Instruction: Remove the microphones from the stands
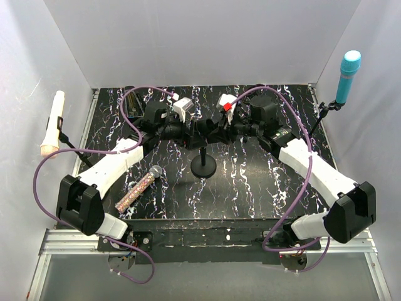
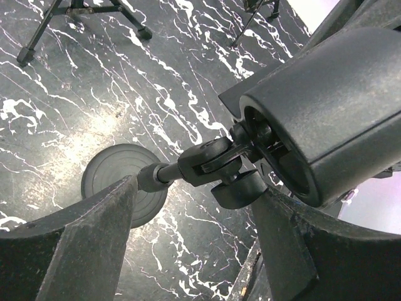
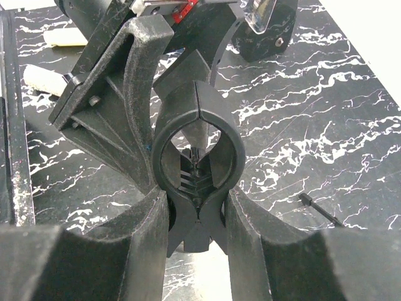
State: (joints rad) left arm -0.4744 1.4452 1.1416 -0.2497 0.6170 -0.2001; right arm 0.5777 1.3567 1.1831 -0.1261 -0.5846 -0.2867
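- Top external: microphone is lying on table at lower left, off stand; removal is looking done.
- Right gripper is clenching empty clip.
- Left gripper is hanging released.

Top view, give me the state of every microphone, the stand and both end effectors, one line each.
Glitter microphone: lying on the table, off any stand.
Centre stand: upright, clip empty.
Cream microphone: mounted upright, at left.
Teal microphone: mounted upright, at right.
Left end effector: open, straddling the centre stand's joint.
Right end effector: shut on the clip.
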